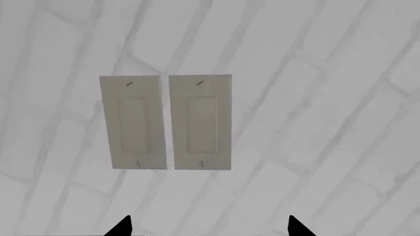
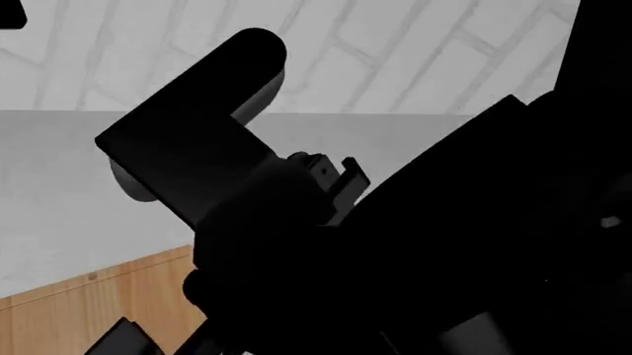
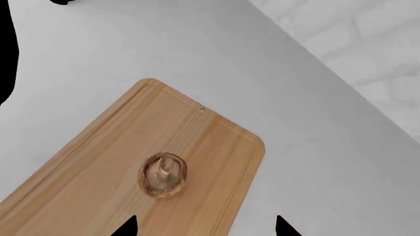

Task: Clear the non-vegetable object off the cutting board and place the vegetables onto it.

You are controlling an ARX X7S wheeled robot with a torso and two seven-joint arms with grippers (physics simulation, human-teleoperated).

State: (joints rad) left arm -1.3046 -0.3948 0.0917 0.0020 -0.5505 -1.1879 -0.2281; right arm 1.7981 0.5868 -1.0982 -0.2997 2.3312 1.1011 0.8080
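One mushroom (image 3: 164, 175) lies on the board (image 3: 98, 167), apart from our right gripper (image 3: 204, 227), whose jaws stand spread, empty; our left gripper (image 1: 208, 227) likewise.

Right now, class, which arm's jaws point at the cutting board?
The right gripper: its jaws frame the cutting board and mushroom; the left gripper faces two wall plates.

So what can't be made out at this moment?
- Head view: the dark arm hides most of the cutting board.
- Right wrist view: only the mushroom lies on the board; the frame edge crops the rest.
- Leafy ball: in no view.
- Left wrist view: only wall and two switch plates.
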